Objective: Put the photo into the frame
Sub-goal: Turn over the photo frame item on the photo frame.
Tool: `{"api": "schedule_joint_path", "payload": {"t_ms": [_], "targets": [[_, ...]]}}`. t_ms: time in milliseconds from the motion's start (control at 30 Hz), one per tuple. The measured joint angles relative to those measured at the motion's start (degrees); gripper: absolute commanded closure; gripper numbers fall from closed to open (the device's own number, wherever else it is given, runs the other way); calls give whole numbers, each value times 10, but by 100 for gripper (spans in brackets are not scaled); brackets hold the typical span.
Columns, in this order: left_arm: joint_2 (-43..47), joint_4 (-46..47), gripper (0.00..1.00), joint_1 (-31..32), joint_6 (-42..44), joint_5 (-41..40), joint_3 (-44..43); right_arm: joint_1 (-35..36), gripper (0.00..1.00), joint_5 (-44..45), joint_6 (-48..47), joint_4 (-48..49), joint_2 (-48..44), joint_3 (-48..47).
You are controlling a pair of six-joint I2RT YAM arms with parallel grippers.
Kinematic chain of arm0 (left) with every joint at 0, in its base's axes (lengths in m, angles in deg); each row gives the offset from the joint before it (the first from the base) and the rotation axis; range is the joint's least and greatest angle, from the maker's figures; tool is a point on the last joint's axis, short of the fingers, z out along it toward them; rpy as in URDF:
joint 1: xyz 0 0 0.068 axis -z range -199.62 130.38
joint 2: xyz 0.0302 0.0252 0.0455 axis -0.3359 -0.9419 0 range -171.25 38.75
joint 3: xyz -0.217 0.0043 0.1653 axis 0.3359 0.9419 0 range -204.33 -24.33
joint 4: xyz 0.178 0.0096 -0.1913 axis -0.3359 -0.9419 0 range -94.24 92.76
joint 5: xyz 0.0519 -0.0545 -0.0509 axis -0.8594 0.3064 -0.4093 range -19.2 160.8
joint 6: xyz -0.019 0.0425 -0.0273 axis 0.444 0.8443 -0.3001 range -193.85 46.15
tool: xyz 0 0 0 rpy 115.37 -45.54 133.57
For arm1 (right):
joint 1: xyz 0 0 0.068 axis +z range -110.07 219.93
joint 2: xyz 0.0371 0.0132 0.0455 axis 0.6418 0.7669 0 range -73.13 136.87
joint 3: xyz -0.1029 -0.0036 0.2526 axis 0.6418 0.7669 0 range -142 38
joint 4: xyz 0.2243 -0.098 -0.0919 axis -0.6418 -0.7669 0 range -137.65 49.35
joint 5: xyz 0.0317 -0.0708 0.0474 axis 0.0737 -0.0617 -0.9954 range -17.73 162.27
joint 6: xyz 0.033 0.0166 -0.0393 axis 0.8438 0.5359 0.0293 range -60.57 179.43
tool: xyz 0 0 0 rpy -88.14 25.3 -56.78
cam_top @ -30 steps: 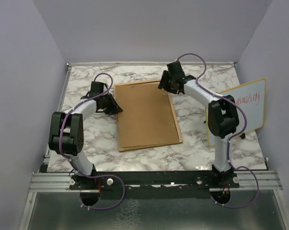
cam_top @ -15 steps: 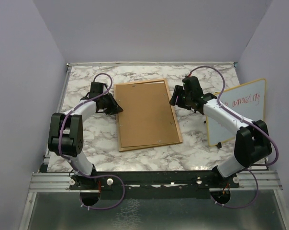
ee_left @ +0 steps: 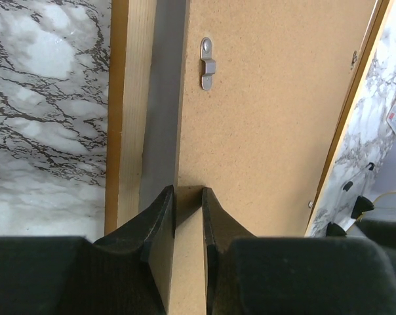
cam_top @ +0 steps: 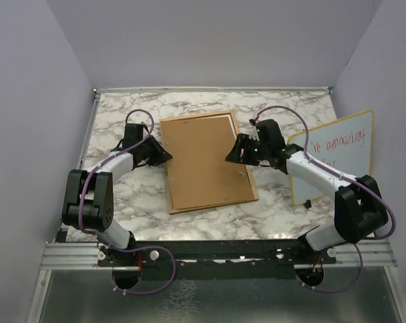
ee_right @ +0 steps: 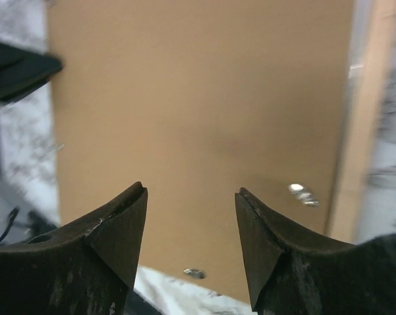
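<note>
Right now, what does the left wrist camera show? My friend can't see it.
The left gripper pinches the edge of the brown back board, beside the frame's wooden rim. A metal clip sits on the board; marble table at left.

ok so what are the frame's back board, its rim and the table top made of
The back board: matte tan, finely speckled, likely pressed fibreboard or cork. The rim: pale wood with faint grain, orange on its outer edge. The table top: white with dark veins, a marble look; real stone or printed laminate, I cannot tell.
</note>
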Motion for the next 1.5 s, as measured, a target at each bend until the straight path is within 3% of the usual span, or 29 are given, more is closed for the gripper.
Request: {"api": "schedule_joint_path", "payload": {"t_ms": [133,267,367,500,767,867,1033,1500], "targets": [[-4,-3,93,0,1,2,-8,45,41,-77,38,81,-13,36],[-8,-10,91,0,6,8,-17,115,47,-92,75,148,-6,38],[-13,-15,91,0,9,13,-22,163,63,-89,100,188,18,25],[-19,-17,91,0,10,20,-26,209,76,-79,126,217,72,-9],[-19,-20,91,-1,12,37,-33,252,76,-67,155,236,190,-96],[-20,-20,91,-1,12,44,-33,258,70,-67,163,237,218,-118],[-20,-20,91,-1,14,47,-33,261,64,-63,167,234,242,-145],[-21,-22,91,-2,16,49,-33,261,63,-49,163,218,270,-170]]}}
